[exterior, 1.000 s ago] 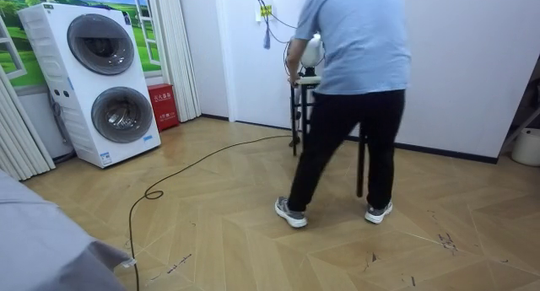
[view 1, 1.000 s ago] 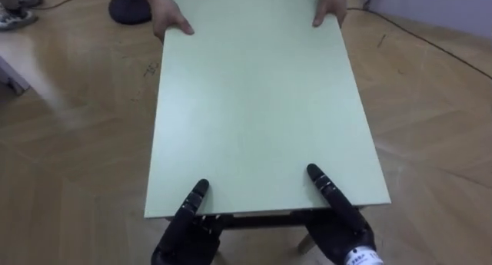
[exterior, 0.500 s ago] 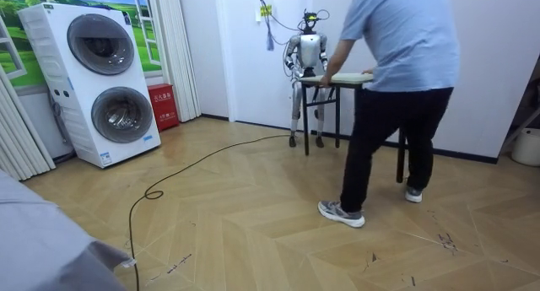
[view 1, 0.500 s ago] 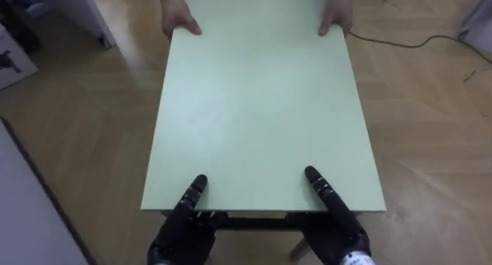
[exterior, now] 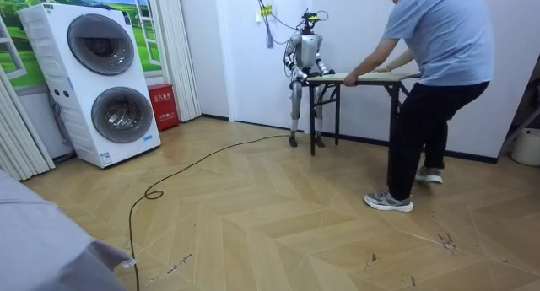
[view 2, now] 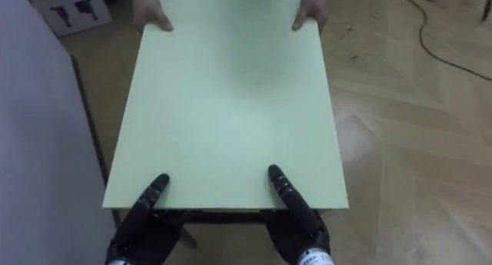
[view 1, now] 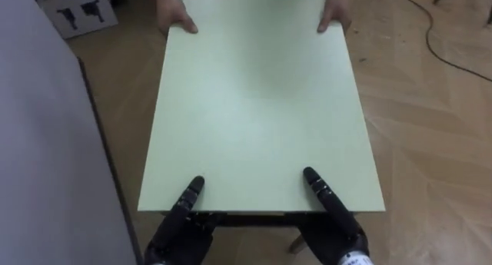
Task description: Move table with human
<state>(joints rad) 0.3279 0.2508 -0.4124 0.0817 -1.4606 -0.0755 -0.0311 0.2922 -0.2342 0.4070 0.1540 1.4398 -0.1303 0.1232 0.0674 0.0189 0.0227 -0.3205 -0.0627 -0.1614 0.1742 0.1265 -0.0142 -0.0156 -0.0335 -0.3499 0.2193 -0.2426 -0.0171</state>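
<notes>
Resting one digit each on the near edge of the plain pale green table (view 1: pixel 257 104), left hand (view 1: pixel 181 223) and right hand (view 1: pixel 334 223) hide their other fingers underneath; grip cannot be told.

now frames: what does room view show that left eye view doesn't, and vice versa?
Room view: the person at full height, bent over the far end; the robot standing by the white wall; stacked washing machines. Left eye view: left hand and right hand gripping the near edge, thumbs on top; a cardboard box on the floor. Both: the table, with the person holding its far end.
</notes>
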